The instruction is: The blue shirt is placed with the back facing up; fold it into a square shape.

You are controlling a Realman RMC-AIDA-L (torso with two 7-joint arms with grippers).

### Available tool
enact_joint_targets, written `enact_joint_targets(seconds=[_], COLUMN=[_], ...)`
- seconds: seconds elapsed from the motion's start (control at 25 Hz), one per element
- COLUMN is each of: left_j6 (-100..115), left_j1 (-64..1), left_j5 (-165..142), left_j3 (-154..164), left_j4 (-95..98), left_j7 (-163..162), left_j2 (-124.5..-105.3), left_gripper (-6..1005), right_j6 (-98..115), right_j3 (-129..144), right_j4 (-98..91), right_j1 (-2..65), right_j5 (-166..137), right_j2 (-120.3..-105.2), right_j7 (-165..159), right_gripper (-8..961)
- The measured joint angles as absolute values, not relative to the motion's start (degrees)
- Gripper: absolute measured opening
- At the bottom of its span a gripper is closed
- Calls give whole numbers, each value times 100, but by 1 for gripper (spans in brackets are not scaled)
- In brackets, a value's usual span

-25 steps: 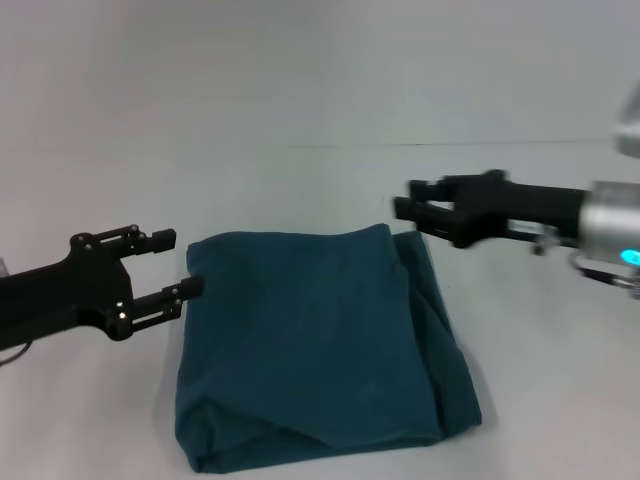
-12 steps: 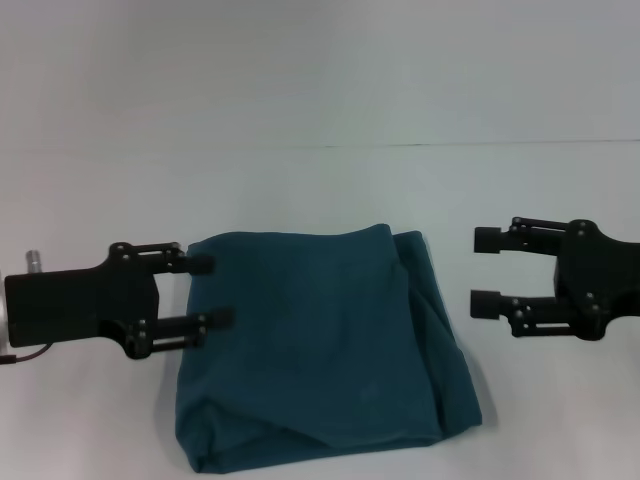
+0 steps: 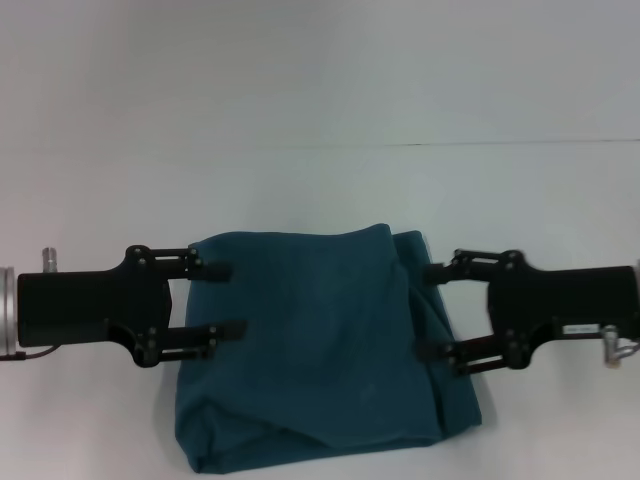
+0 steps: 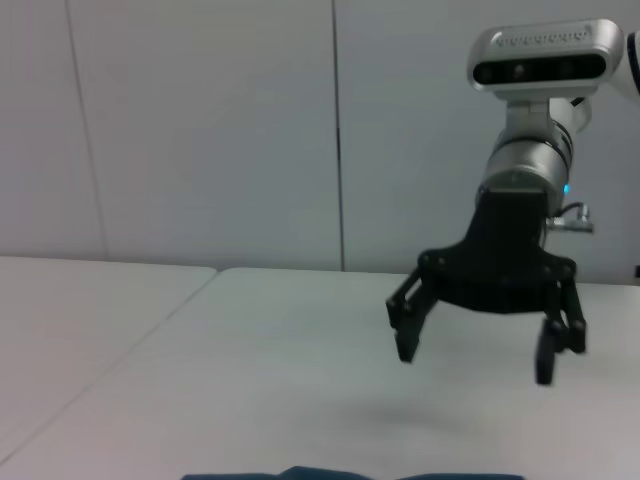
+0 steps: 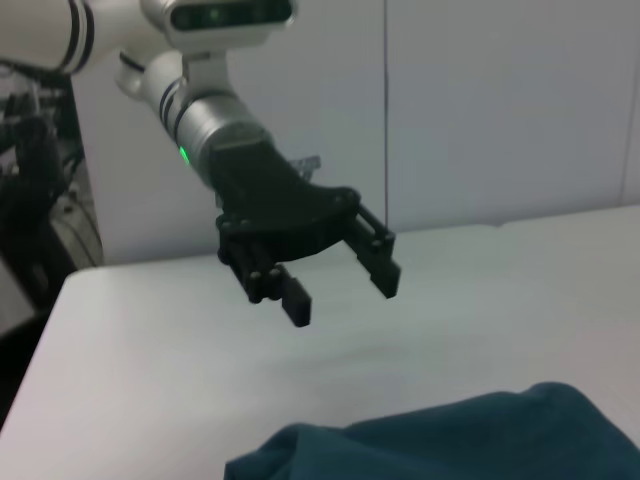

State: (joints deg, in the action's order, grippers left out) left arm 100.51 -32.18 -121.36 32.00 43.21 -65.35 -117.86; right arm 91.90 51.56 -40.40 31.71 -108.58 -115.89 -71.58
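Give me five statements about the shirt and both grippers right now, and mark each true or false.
1. The shirt lies folded on the table. True.
2. The left gripper is shut on the shirt. False: its fingers are spread open at the shirt's left edge, gripping nothing.
3. The right gripper is open. True.
4. Both grippers are on the same side of the shirt. False: they face each other from opposite sides.
5. The shirt hangs in the air between the grippers. False: it rests flat on the table.
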Motion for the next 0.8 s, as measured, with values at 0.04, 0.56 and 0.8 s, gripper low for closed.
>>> enact_joint_targets(seconds=[0.04,0.56,0.8], left_j6=[9983,9938,10017], left_j1=[-3202,-3071,-3062], left_j5=[-12121,-12184,-12295], left_j3=[3188,3316,3306], left_j4=[4287,4232,4257], left_j7=[-6506,-6537,-6532], left_j2=[-11791,-11847,-11864], left_gripper=[651,651,651], right_j6=[9142,9330,9417], right_j3=[5162,5201,5142], right_j4=[-4019,-4069,-4049], right_j1=[3228,3319,3313], right_j5=[-10927,-11015,-10971], right_j2=[-11617,-11714,-11729], right_j7=[-7140,-6957,-6844], right_gripper=[942,938,938])
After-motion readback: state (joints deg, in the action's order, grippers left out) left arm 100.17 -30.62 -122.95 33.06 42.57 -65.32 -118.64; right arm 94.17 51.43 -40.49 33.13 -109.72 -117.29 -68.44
